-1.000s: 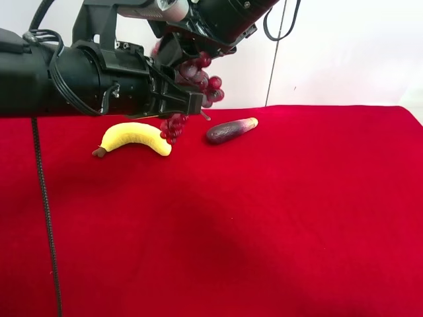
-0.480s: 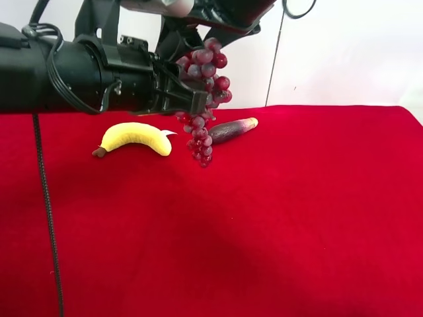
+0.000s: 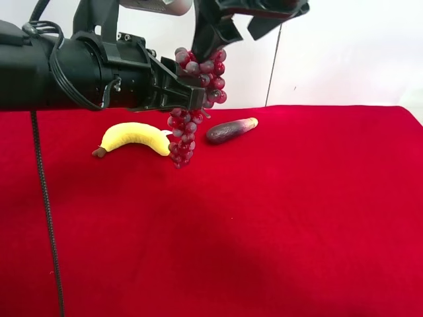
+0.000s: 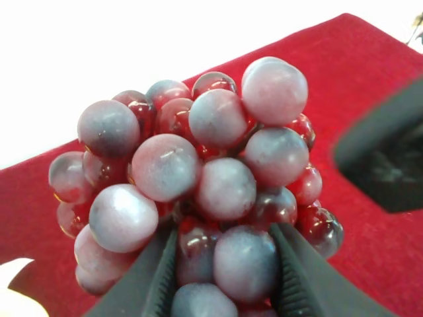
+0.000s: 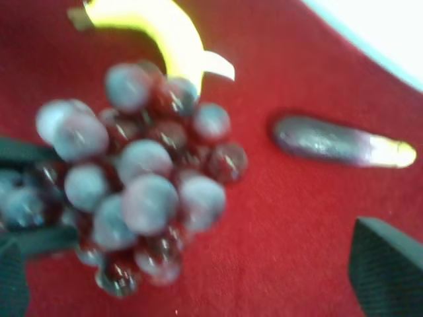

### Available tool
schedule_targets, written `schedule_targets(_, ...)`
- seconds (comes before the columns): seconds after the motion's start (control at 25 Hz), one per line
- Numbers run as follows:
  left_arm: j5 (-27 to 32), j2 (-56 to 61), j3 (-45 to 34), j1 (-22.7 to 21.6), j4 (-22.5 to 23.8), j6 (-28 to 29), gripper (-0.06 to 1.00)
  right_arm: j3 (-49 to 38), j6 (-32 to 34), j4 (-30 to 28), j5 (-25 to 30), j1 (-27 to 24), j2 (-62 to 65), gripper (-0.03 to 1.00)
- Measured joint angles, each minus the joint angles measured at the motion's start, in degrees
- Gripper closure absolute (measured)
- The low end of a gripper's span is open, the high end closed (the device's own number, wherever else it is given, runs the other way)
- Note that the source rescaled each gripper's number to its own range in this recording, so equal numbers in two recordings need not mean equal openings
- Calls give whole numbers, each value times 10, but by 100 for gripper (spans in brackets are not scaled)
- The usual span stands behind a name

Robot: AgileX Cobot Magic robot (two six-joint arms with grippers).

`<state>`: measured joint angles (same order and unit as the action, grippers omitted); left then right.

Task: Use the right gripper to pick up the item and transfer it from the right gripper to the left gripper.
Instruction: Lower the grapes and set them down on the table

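Since a second ago your right gripper [image 3: 230, 41] has let go: its jaws are now spread wide just above the grape bunch [image 3: 197, 79], with nothing clamped between them. In the right wrist view one of its fingers [image 5: 386, 264] is well clear of the grapes. The other sits close to them at the frame edge, and you can't tell if it touches. The bunch has also swung back toward the banana since half a second ago.

Your left gripper [image 4: 225, 281] is clamped on the bunch. The left wrist view shows both fingers [image 4: 153, 284] pressed in around the lower grapes, with the rest of the cluster bulging past the tips. From the high camera it's the arm at the view's left, reaching in level and holding the bunch at its thick upper part. The tapered tail hangs down, and you can't tell from this angle if its tip clears the bench [image 3: 297, 218].

The grapes are purple-red and greyish, up in the air.

On the red bench:
- The yellow banana [image 3: 135, 137] lies flat on the left-arm side of the bunch.
- The dark eggplant-shaped piece [image 3: 230, 130] lies flat on the other side, pale tip pointing away from the banana.
- The two are apart, and no gripper touches either.
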<state>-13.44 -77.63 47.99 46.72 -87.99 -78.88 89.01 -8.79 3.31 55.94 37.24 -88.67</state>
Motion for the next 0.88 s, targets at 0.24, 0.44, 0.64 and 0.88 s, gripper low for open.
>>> schedule_targets(0.24,-42,0,0,0,0,-4,90,0,3,-12,15,1,27,4)
schedule_targets(0.44,-65,0,0,0,0,-18,90,0,5,-27,63,1,67,4)
schedule_targets(0.64,-67,0,0,0,0,-19,90,0,11,-24,118,1,89,4)
schedule_targets(0.88,-67,0,0,0,0,-22,90,0,98,20,140,1,91,4)
